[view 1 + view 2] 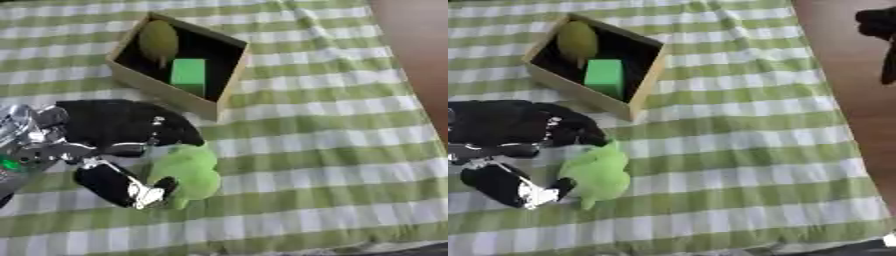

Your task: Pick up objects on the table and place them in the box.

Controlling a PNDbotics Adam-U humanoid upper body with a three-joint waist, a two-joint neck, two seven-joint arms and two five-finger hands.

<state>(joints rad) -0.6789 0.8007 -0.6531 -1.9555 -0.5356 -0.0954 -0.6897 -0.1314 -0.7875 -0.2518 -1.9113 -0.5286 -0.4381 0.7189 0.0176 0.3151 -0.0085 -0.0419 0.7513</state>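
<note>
Green and white checks over the whole cloth (pixel 332 150), with one soft lime-green toy (pixel 185 175) at about 7 o'clock from the middle. Between the open thumb and fingers of the left hand (pixel 118 150), which comes in from 9 o'clock and curls round the toy's left side: fingers above, thumb below, both touching it. Not yet closed on the toy, then, though whether the toy is clear of the cloth cannot be told. Long axis of the toy roughly 12 to 6, so crosswise to the reach of the arm. Box (pixel 220 80) at about 12 o'clock from the toy, near but apart, set askew with one corner toward the hand; inside it already a green block (pixel 188 75) and an olive oval thing (pixel 158 40). Probably the grasp next: down and closing on the toy, then up and away toward 12, over the near wall, then release beside the block. Right hand (pixel 878 35) only a dark shape at 2 o'clock in the right eye view, well apart; fingers not readable.
</note>
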